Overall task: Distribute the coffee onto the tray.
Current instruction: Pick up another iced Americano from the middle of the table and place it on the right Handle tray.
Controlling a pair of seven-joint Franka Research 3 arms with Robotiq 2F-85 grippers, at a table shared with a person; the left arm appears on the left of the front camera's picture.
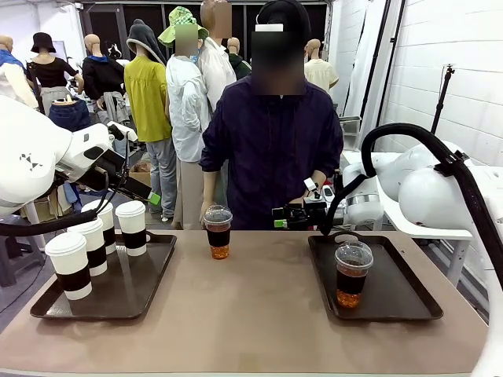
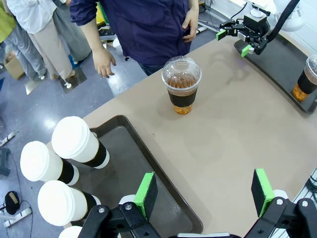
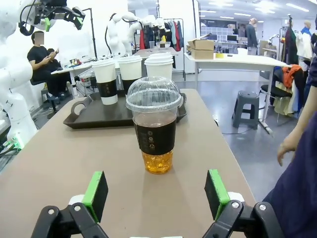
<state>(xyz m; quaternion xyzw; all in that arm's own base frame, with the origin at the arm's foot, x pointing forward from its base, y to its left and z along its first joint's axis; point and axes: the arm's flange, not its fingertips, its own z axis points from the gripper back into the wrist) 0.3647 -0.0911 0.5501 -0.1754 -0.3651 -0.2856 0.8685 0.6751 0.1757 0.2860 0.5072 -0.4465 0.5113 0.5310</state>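
Several white-lidded paper cups with dark sleeves (image 1: 86,245) stand on the left tray (image 1: 149,290). One clear dome-lidded cup of brown drink (image 1: 218,232) stands on the bare table near the far edge, in front of the person. A second clear cup (image 1: 353,275) stands on the right tray (image 1: 409,294). My right gripper (image 1: 295,216) hovers open at the far edge, aimed at the table's clear cup (image 3: 154,129), which stands a little ahead of its fingertips (image 3: 156,196). My left gripper (image 2: 203,191) is open, raised above the left tray's near-right edge (image 2: 163,198).
The person stands at the far side, one hand (image 1: 208,210) hanging near the middle clear cup and the other (image 1: 314,184) at the waist. Bare tabletop (image 1: 259,314) lies between the two trays. A stool (image 3: 247,106) and other tables stand off to the side.
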